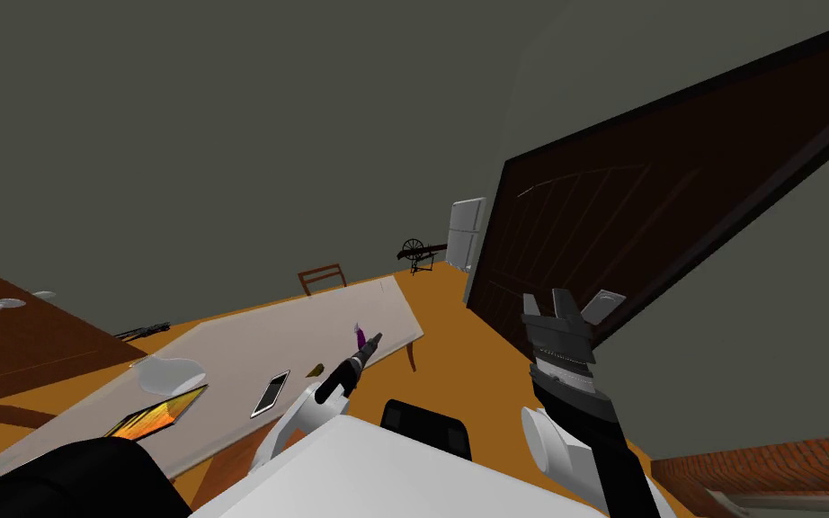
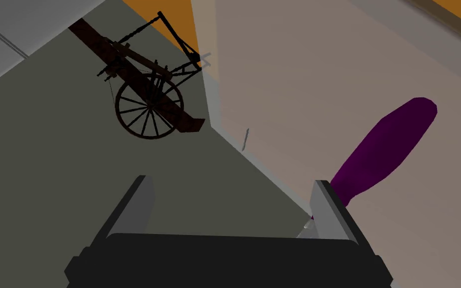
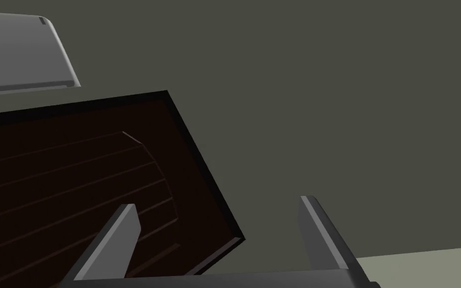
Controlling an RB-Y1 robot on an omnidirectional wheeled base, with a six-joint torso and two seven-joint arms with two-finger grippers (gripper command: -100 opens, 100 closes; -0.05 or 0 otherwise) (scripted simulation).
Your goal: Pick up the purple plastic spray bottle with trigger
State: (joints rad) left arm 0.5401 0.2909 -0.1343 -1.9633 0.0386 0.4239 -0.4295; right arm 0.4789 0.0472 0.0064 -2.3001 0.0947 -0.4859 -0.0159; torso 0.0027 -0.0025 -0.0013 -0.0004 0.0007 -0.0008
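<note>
The purple spray bottle [image 1: 360, 334] rests on the pale table [image 1: 251, 342], near its far end. My left gripper [image 1: 372, 343] reaches over the table and sits right beside the bottle. In the left wrist view the gripper [image 2: 232, 192] is open with nothing between its fingers. There the bottle's smooth purple body [image 2: 384, 150] lies outside one finger [image 2: 327, 210], close against it, and its spray-head end is partly hidden behind that finger. My right gripper [image 1: 570, 304] is held up off the table, in front of a dark door [image 1: 637, 216]; it is open and empty [image 3: 219, 205].
On the table lie a phone [image 1: 270, 394], a small olive thing [image 1: 316, 369], a white dish [image 1: 170, 374] and an orange book [image 1: 156, 414]. A wooden chair [image 1: 321, 277] stands at the far side. A dark wheeled frame [image 2: 147, 95] and a white fridge [image 1: 465, 232] stand beyond.
</note>
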